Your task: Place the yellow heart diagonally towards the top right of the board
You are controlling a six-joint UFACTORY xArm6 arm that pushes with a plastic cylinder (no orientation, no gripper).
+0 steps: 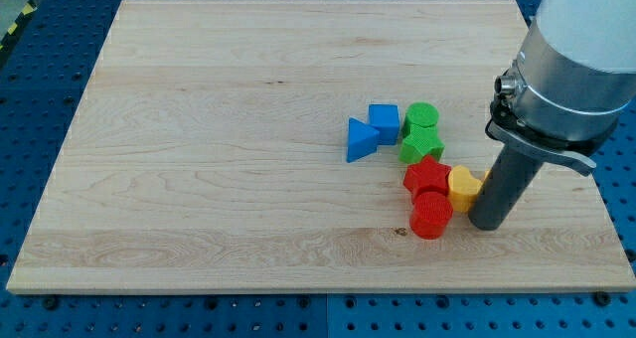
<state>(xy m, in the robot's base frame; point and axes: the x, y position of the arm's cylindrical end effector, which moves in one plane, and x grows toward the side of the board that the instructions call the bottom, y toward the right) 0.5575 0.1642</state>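
In the camera view, a pale wooden board (248, 129) lay on a blue perforated tabletop (40, 80). The arm's grey and white housing (576, 60) entered from the view's upper right, and the straight dark rod (502, 184) dropped from it to the board. The arm carried no claw, so there was no grasp to report, neither released nor clenched. The rod's tip (489, 224) rested on the wood in the lower right part of the board.

The yellow heart-shaped block (464, 188) sat just to the view's left of the rod, touching it or very nearly so; the exact contact could not be made out. The heart's left side pressed against a red star-like block (426, 177), and a red cylinder (431, 217) stood directly below that one, close to the tip's left.

Above the red pair, a green block of unclear faceted shape (419, 146) sat against a green cylinder (421, 116). To their left stood a blue cube-like block (384, 121), and a blue triangular block (360, 139) lay beside it, slightly lower and further to the view's left.
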